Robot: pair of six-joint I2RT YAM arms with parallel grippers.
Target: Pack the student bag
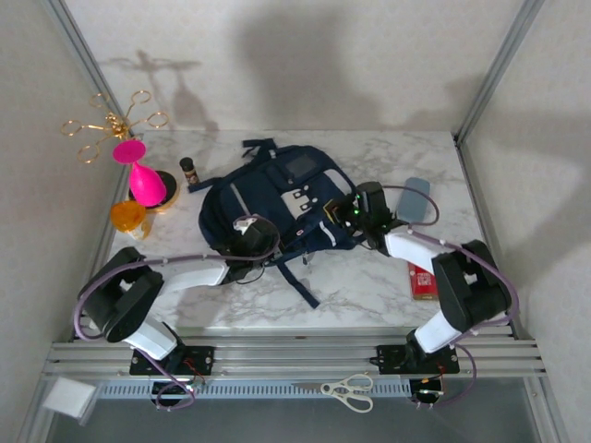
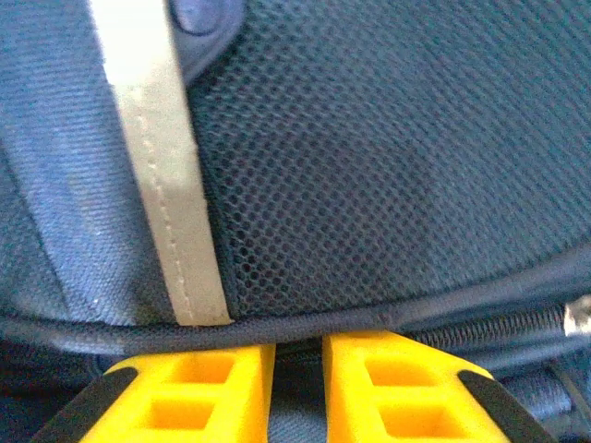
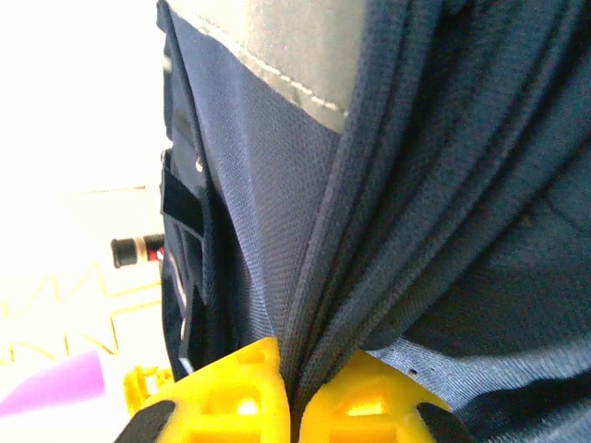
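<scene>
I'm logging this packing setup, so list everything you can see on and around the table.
Navy blue fabric backpack: one, navy with grey patches, table centre.
Pink vase-shaped object: one, pink, left of backpack.
Orange cup: one, orange, just nearer than the pink object.
Small brown bottle: one, brown, between pink object and backpack.
Gold wire rack: one, gold, far left corner.
Grey-blue flat case: one, right of backpack.
Red box: one, red, beside right arm.
White-handled scissors: one, near rail.
Left hand: yellow fingers, partly open at backpack's edge.
Right hand: yellow fingers, pinching backpack fabric.
</scene>
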